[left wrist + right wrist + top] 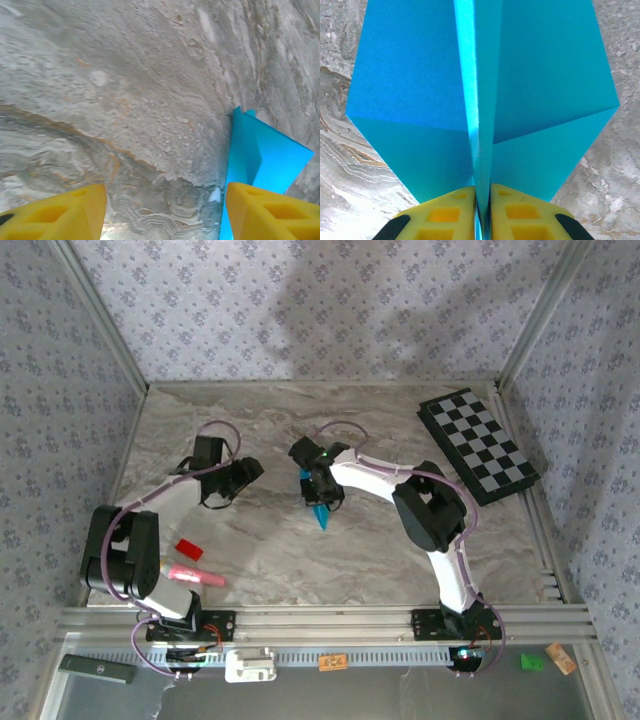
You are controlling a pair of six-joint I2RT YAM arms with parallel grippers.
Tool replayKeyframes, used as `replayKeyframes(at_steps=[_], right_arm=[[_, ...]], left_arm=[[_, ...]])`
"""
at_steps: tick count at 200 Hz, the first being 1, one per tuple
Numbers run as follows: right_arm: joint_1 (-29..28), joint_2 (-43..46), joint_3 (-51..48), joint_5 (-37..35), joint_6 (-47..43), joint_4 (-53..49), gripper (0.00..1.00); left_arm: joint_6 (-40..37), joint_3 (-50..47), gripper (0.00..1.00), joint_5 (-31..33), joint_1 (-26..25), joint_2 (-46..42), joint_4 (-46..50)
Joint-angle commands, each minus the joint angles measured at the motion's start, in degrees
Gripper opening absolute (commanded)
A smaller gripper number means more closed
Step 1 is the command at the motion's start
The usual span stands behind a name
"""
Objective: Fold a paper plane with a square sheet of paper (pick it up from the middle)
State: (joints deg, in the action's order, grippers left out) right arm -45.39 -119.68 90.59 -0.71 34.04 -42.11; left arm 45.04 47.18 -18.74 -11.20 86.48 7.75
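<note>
The cyan-blue paper plane lies flat, keel up, on or just above the marble table, near its middle. My right gripper is shut on it from above. In the right wrist view the yellow fingers pinch the plane's central fold, and its two wings spread out to either side. My left gripper stands open a little to the left of the plane. In the left wrist view its fingers are wide apart with only table between them, and the blue paper rises beside the right finger.
A black-and-white checkered board lies at the back right. A small red block and a pink object lie near the left arm's base. Patterned walls enclose the table on three sides.
</note>
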Motion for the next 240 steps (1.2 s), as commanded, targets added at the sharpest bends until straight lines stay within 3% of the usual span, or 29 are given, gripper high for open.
replayKeyframes(at_steps=[1,51,73,184,240], right_arm=[[0.4,0.2,1.6,-1.0,1.5,-2.4,0.17],[0.4,-0.9,1.9,-0.9,3.0,-3.0,0.20],[0.3,-1.7,2.3,-1.0,3.2,-3.3,0.21],[0.2,-3.6,2.7,-0.4,3.5,-3.7,0.20],[0.9,-0.7,3.9,-3.9,2.4,-4.4,0.12]], left_arm=[[-2.0,-0.6,0.71,2.9,1.2,-2.9,3.5],[-2.9,-1.3,0.84,4.5,2.0,-4.9,4.4],[-2.9,-1.4,1.00,4.6,2.0,-4.9,4.5],[-3.0,-1.5,1.00,4.9,2.3,-5.4,4.8],[-3.3,-1.2,1.00,5.1,2.8,-5.4,5.3]])
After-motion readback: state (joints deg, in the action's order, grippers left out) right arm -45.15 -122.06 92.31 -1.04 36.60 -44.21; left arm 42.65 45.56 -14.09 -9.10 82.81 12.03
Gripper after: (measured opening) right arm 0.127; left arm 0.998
